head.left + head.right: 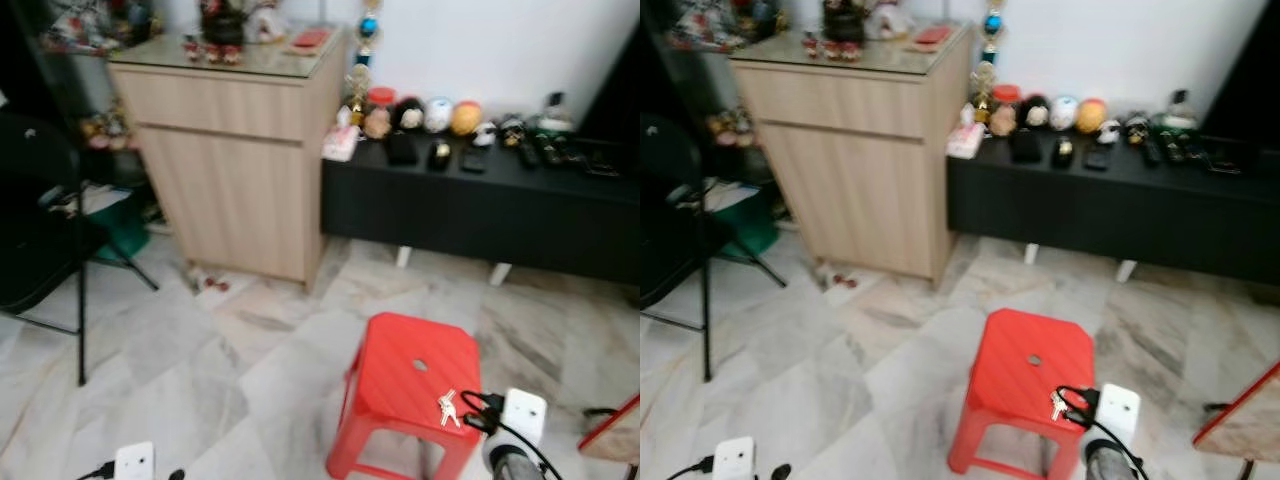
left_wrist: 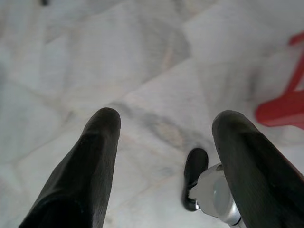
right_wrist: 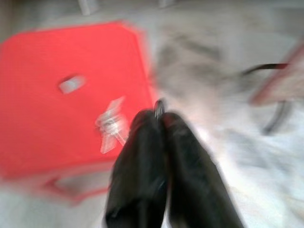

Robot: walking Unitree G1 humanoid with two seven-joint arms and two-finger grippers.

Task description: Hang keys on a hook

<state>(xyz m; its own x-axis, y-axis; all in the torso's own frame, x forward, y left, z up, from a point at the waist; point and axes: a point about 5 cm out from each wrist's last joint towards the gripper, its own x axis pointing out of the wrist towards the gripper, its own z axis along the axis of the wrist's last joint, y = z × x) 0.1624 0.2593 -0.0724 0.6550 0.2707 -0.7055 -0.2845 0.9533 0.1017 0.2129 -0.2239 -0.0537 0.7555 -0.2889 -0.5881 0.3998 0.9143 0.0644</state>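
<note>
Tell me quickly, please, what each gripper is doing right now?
Left gripper: jaws open, holding nothing, above the marble floor.
Right gripper: jaws shut, above the red stool.

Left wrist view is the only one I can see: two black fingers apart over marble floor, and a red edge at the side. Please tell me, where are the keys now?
Observer: The keys lie on the red stool, beside the right gripper, whose fingers are pinched shut.
Operator: The red edge in my view, is it this stool?
Observer: It appears so. The stool has a small hole in the middle of its seat.
Operator: Is a hook in front of the robot?
Observer: I cannot make one out. Ahead stand a wooden cabinet and, beside it, a low black bench with small figurines on top.
</note>
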